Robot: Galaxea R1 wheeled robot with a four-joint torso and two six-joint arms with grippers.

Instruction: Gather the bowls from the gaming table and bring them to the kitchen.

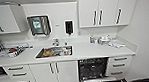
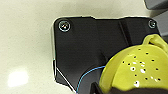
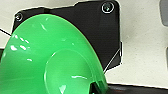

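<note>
kitchen (image 1: 66, 52) ahead | left pincer pinching yellow bowl (image 2: 136, 71) | right pincer pinching green bowl (image 3: 50, 57)

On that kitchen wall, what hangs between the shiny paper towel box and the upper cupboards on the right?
In the head view, a small black dispenser hangs on the white wall between the paper towel box and the right-hand cupboards, above the sink.

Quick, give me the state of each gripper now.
Left gripper: shut on the yellow bowl.
Right gripper: shut on the green bowl.
</note>
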